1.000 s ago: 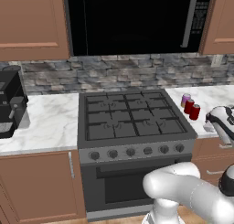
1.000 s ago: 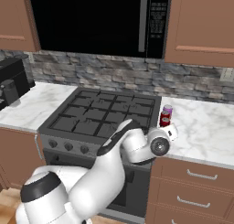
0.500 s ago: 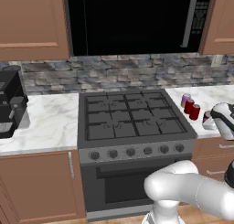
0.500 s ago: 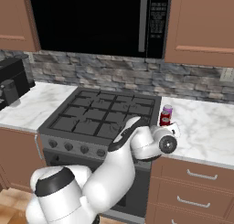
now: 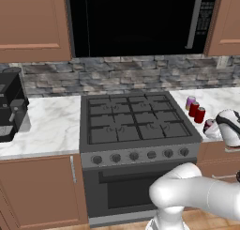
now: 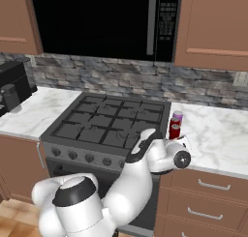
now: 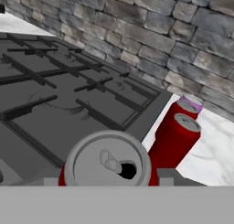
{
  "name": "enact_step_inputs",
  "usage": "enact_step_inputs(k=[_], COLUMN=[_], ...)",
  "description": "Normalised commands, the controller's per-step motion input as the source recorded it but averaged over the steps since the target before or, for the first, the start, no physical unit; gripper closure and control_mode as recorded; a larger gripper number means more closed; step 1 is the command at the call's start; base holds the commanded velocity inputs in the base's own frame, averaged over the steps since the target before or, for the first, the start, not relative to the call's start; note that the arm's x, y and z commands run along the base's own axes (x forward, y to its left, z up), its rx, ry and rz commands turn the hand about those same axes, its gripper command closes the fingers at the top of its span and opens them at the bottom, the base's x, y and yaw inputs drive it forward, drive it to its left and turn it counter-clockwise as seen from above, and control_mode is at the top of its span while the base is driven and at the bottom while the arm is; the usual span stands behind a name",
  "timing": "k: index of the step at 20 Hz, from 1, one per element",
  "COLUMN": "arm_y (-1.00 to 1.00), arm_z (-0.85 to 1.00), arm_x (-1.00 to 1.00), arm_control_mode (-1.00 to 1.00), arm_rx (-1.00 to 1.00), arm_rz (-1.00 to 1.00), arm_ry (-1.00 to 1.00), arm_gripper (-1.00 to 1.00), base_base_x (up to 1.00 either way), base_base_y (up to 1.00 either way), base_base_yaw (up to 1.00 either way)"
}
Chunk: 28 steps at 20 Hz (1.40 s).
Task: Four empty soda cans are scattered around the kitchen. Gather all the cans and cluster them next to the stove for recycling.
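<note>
In the left base view, three soda cans [image 5: 195, 109] are lined up on the marble counter [image 5: 220, 100] just beside the stove [image 5: 136, 126]'s right edge, and a fourth red can [image 5: 209, 126] is seen at the gripper [image 5: 212, 129] near the counter's front edge. In the right base view, two cans [image 6: 175, 125] are visible beyond the arm. In the hand view, the silvery-topped red can is clamped by the closed claw.

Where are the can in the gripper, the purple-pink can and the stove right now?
held red can [image 7: 108, 161], hand view, its silvery top.
purple-pink can [image 5: 190, 101], left base view, its side.
stove [image 5: 136, 118], left base view, burner grates.
</note>
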Motion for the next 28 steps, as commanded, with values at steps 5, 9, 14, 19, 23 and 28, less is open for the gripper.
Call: enact_step_inputs(k=[5,9,14,19,23,28], arm_y=[-0.06,-0.18,-0.35,-0.3,-0.15,-0.07], arm_z=[-0.32,-0.32,-0.18,-0.21,-0.31,-0.39], arm_x=[0.24,0.29,0.3,0.38,0.29,0.26], arm_control_mode=[-1.0,-1.0,-1.0,-1.0,-1.0,-1.0], arm_rx=[0.05,0.06,0.01,0.03,0.05,0.04], arm_rz=[0.05,0.04,0.01,0.01,0.04,0.05], arm_ry=[0.0,0.0,0.0,0.0,0.0,0.01], arm_gripper=[1.0,1.0,1.0,1.0,1.0,1.0], base_base_x=[0.0,0.0,0.0,0.0,0.0,0.0], base_base_y=[0.0,0.0,0.0,0.0,0.0,0.0], base_base_yaw=[0.0,0.0,0.0,0.0,0.0,0.0])
